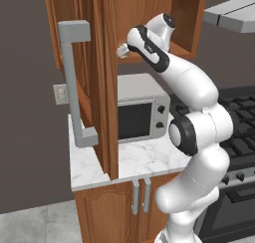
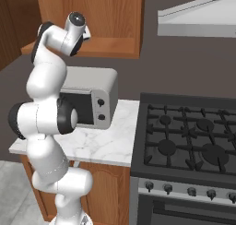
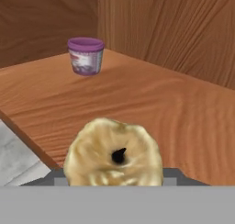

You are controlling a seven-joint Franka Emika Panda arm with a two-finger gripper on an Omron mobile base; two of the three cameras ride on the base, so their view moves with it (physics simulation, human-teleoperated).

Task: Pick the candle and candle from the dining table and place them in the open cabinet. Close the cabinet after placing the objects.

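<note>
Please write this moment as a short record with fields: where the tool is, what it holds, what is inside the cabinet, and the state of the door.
tool: at the front edge of the open cabinet, shut on a candle
candle: stubby, yellow, wick facing the hand camera, above the shelf
inside cabinet: a purple cup upright near the back corner
door: open, bar handle facing out
below: microwave on the marble counter
second candle: not seen
</note>
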